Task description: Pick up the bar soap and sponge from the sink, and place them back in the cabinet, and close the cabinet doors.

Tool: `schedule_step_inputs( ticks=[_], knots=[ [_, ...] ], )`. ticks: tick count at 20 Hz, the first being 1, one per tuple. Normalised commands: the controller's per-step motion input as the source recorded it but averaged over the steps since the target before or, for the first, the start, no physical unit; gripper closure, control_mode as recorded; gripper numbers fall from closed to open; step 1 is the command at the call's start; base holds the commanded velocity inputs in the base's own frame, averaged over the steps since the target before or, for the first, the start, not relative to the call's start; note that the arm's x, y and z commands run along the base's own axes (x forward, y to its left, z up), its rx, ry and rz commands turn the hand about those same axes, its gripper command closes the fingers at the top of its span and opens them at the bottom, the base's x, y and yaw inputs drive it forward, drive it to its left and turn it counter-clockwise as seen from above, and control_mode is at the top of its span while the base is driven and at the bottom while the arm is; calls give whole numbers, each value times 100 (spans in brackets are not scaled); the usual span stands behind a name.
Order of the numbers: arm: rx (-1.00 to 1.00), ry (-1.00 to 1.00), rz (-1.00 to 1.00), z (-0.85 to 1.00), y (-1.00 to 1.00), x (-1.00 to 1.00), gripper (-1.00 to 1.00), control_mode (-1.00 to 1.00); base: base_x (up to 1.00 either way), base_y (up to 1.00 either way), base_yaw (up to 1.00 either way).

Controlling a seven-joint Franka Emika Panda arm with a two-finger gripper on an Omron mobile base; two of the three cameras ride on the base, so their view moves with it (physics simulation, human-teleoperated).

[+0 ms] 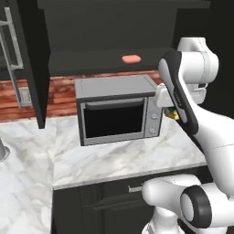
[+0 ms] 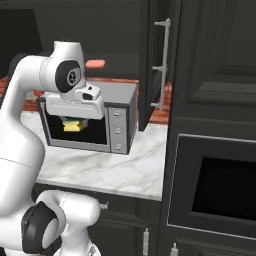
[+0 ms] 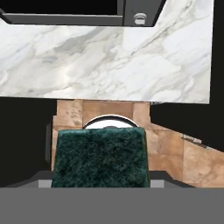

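Fuzzy dark-green sponge [image 3: 100, 156] (yellow underside) clamped between gripper [image 2: 74, 124] fingers, in front of veined marble counter [image 3: 105, 61].

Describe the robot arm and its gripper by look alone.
The arm is made of glossy white rounded shells, with dark grey bands and round caps at the joints. One forearm link carries a long black strip. The gripper hangs from a boxy white hand with a dark spot on top. No loose cables show.

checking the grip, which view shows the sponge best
The hand view: the sponge sits large in the claw, green scrub face toward the camera. The right base view shows its yellow side under the hand; the left base view shows just a yellow sliver.
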Motion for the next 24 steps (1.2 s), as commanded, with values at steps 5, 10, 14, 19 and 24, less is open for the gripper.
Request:
schedule_step_inputs(
  ticks=[5, 10, 14, 19, 24],
  knots=[
    [0, 0, 0, 0, 0, 0, 100, 100, 39, 32, 0],
    [0, 0, 0, 0, 0, 0, 100, 100, 32, 25, 0],
    [0, 0, 0, 0, 0, 0, 100, 100, 26, 24, 0],
    [0, 0, 0, 0, 0, 0, 100, 100, 33, 33, 0],
    [0, 0, 0, 0, 0, 0, 100, 100, 38, 38, 0]
  ],
)
